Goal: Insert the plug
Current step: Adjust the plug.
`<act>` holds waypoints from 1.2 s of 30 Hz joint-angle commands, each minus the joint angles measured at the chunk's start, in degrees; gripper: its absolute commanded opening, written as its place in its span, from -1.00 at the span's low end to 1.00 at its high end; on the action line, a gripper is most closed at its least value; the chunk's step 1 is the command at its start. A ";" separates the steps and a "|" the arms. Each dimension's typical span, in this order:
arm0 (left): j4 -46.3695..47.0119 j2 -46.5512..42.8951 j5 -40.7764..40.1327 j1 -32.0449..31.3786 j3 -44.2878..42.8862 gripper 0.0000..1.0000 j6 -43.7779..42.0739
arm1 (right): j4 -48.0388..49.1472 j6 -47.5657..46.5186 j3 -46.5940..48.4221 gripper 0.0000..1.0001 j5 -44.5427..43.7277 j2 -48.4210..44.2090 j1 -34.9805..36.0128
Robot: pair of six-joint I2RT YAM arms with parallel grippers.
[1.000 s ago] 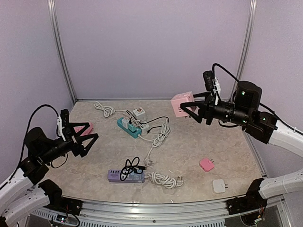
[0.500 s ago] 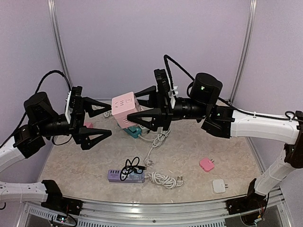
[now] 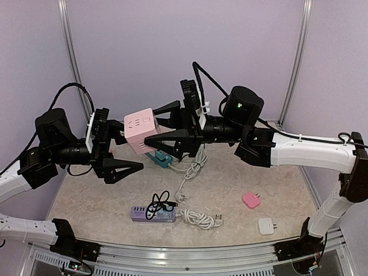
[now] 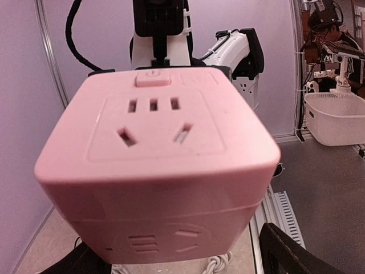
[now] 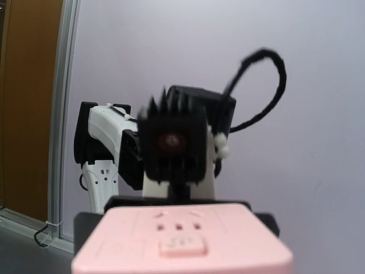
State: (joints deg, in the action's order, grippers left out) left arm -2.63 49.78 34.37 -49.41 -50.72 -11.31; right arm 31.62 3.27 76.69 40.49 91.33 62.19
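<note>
Above the teal strip [image 3: 161, 160], right gripper [image 3: 153, 126] clamps the pink socket cube [image 3: 139, 131], left gripper [image 3: 133, 150] spread wide

A robotics lab — a test cell of lilac panels [image 3: 190, 52] on aluminium posts [image 3: 73, 57], with a white basket [image 4: 336, 117] and other rigs [image 4: 331, 34] beyond.

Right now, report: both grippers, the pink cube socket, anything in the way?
Right gripper shut on pink cube socket, held in mid-air. Left gripper open, empty, facing cube. No plug held; white corded plug lies on table.
</note>
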 commanded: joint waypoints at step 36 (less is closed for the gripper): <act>-0.72 -2.06 -6.61 -2.80 -0.97 -1.00 -3.22 | -8.41 -2.04 -0.07 0.00 -13.10 -1.02 1.01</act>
State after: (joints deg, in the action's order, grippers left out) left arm -3.46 49.08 29.45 -51.44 -52.23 -14.61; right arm 28.64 0.73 76.58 38.09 91.72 63.07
